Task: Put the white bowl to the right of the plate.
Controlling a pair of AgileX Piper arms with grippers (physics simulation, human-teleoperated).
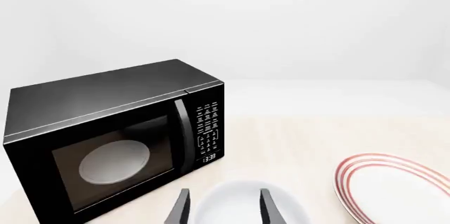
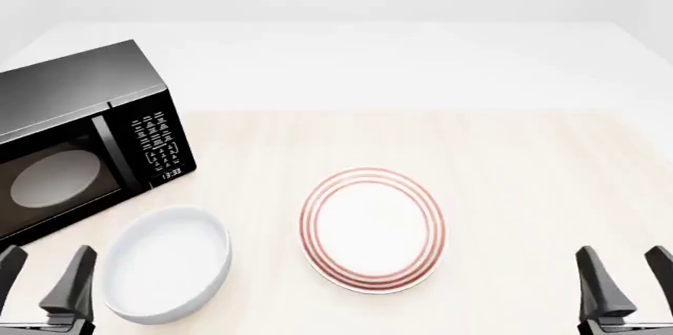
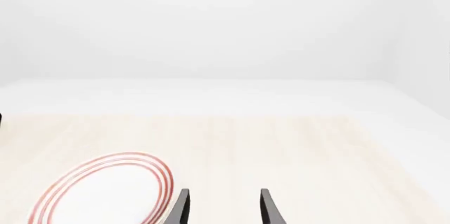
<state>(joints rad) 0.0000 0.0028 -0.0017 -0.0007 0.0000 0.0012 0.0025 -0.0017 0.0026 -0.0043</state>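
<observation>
Seen from the left wrist, the left pincer (image 1: 223,208) stands spread wide with nothing between its dark fingers, and the plain glossy white deep bowl (image 1: 247,203) lies straight ahead of it, between the black microwave oven (image 1: 116,137) and the flat red-ringed white plate (image 1: 397,187). Front view: the bowl (image 2: 166,262) sits on the pale wooden counter (image 2: 526,177) left of the plate (image 2: 371,228), just beside the left pincer (image 2: 42,280) and well apart from the right pincer (image 2: 622,280), so the left arm looks the nearer (by my judgement). Right wrist view shows the right pincer (image 3: 223,208) equally open and empty, only the plate (image 3: 105,187) ahead.
</observation>
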